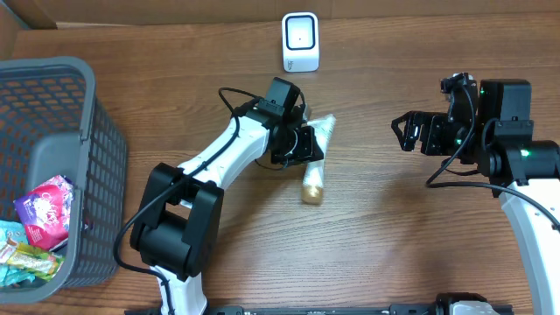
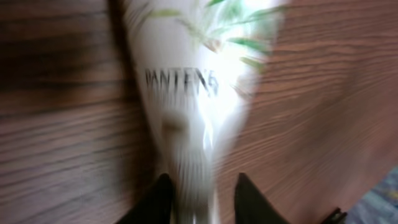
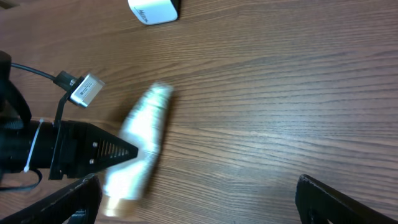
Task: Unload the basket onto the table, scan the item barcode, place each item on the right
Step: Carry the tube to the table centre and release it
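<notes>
The tube [image 1: 317, 166] was in the air above the worktop [image 1: 394, 236], its long axis running from the crimped end at 12 o'clock to the gold cap [image 1: 312, 192] at 6. It was flanked by the fingers of the left pincer [image 1: 299, 147], reaching in from 9 o'clock and partly apart. Whether it was gripped could not be told through the blur. The right pincer [image 1: 409, 131] was held wide open and empty, well apart at 3 o'clock. The scanner [image 1: 300, 42] stood at 12 o'clock, so the left arm was judged nearer.
</notes>
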Tool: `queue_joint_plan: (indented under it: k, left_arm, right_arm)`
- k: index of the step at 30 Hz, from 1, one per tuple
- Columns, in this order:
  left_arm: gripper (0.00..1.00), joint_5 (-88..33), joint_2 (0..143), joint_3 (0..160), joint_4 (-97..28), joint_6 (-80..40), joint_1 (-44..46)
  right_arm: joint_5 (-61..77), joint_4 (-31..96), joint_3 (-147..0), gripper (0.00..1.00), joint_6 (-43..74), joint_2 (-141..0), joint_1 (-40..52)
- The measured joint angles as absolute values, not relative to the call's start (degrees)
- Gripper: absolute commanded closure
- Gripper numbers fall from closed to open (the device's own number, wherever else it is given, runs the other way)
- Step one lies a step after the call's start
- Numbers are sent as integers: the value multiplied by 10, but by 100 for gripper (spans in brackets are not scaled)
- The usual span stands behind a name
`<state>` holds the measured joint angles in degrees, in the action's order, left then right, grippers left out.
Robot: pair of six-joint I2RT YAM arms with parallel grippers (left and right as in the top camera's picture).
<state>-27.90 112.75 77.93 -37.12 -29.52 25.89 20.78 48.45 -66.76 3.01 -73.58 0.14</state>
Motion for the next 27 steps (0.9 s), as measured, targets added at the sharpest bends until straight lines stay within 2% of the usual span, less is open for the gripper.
queue_joint_plan:
  k: [4,10,15,21,22,23,27]
  left_arm:
    - [65,-274,1123,786,-386,-299,263]
    - [62,-202,1086,854,-500,-298,251]
    - [44,-78,996,969,-621,-295,239]
    - [32,35,868,1049,-702,-295,185]
    - [25,51,845,1054,-714,-295,158]
    - [0,61,828,1055,-726,-297,133]
    - [0,91,787,1056,-784,-301,-2]
  right_arm:
    - [208,484,-668,0,30,-736,1]
    - [208,484,-668,0,30,-736,1]
    - [208,485,-668,0,30,-736,1]
    - [208,484,-668,0,30,-736,1]
    - [208,484,-668,0,30,-736,1]
    - [208,484,-668,0,30,-736,1]
    - [208,485,-668,0,30,-736,1]
